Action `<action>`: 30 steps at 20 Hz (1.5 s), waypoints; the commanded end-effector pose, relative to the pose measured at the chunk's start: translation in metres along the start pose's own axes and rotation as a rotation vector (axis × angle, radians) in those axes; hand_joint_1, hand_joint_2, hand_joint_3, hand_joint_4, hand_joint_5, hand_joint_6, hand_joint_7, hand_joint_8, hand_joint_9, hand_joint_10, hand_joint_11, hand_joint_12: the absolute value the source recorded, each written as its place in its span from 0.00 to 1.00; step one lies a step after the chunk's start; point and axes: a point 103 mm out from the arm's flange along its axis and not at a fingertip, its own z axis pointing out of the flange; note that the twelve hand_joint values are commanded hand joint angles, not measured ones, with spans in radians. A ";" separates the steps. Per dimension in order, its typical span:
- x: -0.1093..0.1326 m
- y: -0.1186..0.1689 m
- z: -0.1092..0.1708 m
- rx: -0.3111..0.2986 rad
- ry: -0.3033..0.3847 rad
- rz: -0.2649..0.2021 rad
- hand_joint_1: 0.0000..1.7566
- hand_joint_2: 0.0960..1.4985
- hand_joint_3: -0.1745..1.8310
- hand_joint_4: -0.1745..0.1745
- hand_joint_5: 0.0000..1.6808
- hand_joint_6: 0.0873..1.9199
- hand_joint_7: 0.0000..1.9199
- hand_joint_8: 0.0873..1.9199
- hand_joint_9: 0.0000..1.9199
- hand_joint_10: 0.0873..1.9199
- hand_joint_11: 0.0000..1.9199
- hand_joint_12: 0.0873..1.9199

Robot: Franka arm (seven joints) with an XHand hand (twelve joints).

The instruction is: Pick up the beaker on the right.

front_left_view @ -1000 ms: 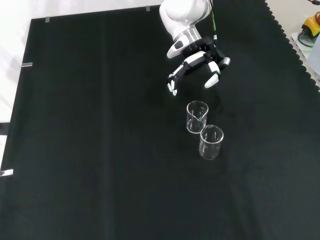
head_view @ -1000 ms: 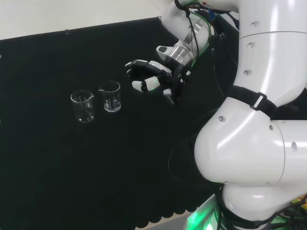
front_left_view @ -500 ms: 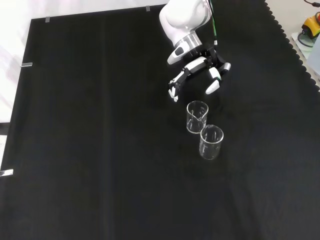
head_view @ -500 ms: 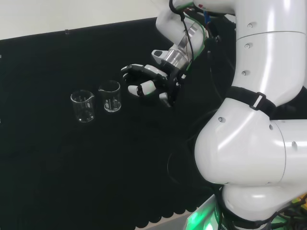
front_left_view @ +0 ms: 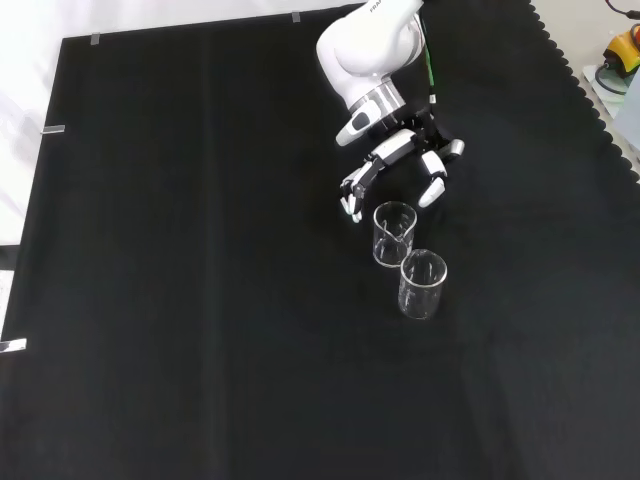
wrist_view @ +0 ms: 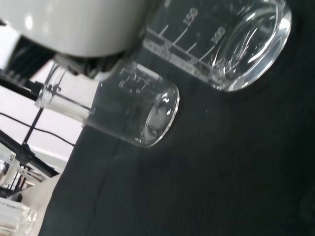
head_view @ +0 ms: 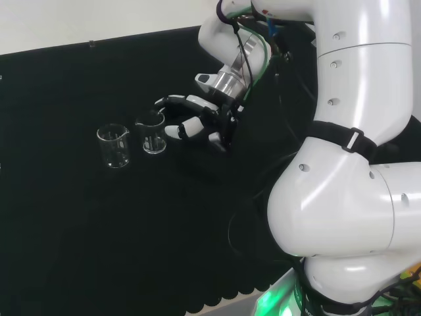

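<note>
In the head view, going from left to right, a small clear glass beaker with a pouring lip stood alone on the black cloth covering the bench. Just beside it on the right stood a second clear glass beaker with printed graduations, the one the task names. Both were upright and looked empty. Right of that beaker came the black and white robot hand, its fingers spread and gently curved, reaching over the beaker's rim without closing on it; whether a fingertip touched the glass could not be told. Further right rose the white arm links.

In the front view the same pair sat one behind the other: the target beaker was the upper one and the other beaker lay just below it and to its right, so close that contact could not be ruled out. The hand hung just above the target, fingers on one side and thumb on the other, with a gap between them facing the glass.

Judging by this, the approach was nearly complete. The beaker sat on the cloth, not yet gripped or lifted. Left to do: bring the open hand around the wall, close on it, and raise it clear of its neighbour.
</note>
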 end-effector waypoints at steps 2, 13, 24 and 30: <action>-0.003 -0.003 0.001 0.018 -0.003 -0.011 0.50 0.13 0.63 0.30 0.15 0.20 0.16 0.36 0.20 0.31 0.00 0.61; -0.005 -0.007 -0.001 0.014 0.008 -0.026 0.50 0.13 0.62 0.31 0.15 0.18 0.16 0.36 0.19 0.31 0.00 0.61; -0.002 -0.004 0.000 0.027 -0.001 -0.028 0.50 0.13 0.62 0.31 0.15 0.17 0.16 0.36 0.19 0.31 0.00 0.61; 0.008 0.012 0.014 0.045 -0.015 -0.027 0.50 0.13 0.62 0.31 0.16 0.17 0.16 0.35 0.19 0.31 0.00 0.61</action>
